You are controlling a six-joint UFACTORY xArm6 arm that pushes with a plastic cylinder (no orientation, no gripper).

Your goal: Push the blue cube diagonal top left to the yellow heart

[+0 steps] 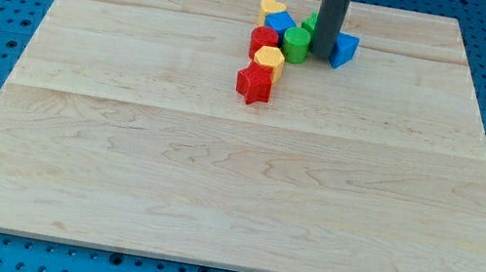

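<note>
Fingers do not exist on this arm, so spread or pinched cannot be told of it; a straight dark rod [333, 13] comes down from the view's top, and my tip [322, 57] rests on the wooden worktop [214, 191] within the cluster of blocks near its top edge. Just to the tip's right, touching the rod, sits a blue block [343, 49]. Left of the tip stands a green cylinder [295, 43], with another green block [311, 22] partly hidden behind the rod. Farther left, the blue cube [280, 23] lies against the yellow heart [270, 7], just below and right of it. Below them run a red block [263, 41], a yellow block [268, 60] and a red star-like block [254, 83].
</note>
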